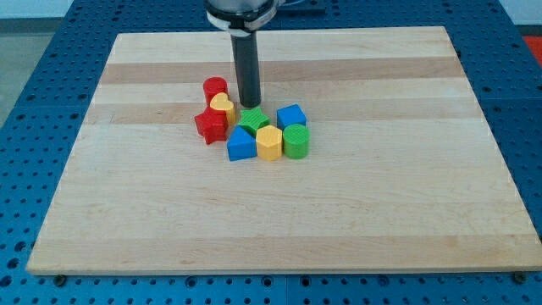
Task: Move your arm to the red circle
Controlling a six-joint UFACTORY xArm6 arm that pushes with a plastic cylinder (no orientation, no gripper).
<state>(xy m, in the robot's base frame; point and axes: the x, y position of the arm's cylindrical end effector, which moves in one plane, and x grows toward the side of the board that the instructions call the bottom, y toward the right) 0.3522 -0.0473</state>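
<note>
one smooth dark rod: my tip (250, 104) rests just right of the red circle (215, 87); no end effector shows.

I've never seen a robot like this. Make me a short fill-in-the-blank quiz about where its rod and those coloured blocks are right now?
1. My tip sits just to the view's ____ of the red circle.
2. The yellow heart lies between my tip and the ____ star.
3. The green cylinder is the cluster's block farthest toward the view's ____.

Missing words: right; red; right
</note>
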